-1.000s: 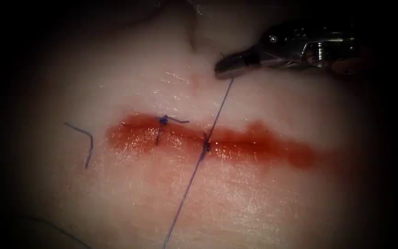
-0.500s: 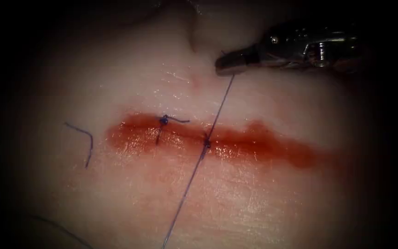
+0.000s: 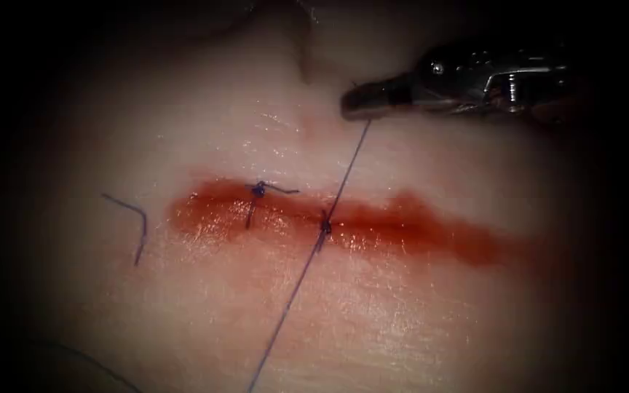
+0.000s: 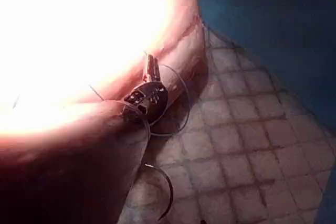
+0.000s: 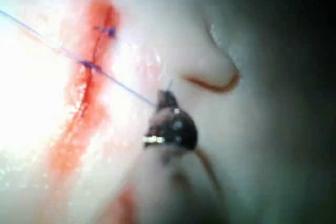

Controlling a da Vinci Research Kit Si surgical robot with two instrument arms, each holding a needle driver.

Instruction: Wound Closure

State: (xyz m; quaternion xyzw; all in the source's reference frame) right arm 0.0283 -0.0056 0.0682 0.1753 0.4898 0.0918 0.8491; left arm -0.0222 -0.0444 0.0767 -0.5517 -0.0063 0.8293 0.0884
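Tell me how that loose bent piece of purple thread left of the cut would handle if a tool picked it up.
The bent purple thread scrap keeps a sharp kink lying free, so it is probably springy rather than limp. It looks hair-thin, so likely very light. The pale tissue glistens, so it may cling when lifted.

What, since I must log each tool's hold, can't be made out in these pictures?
- Left tool, left wrist view: too small, beside glare; what it holds is unclear.
- Thread, endoscope view: right tool holds it; its lower run leaves at the bottom edge.
- Needle, left wrist view: lies off the tissue on the gridded mat; its thread junction is too fine to see.
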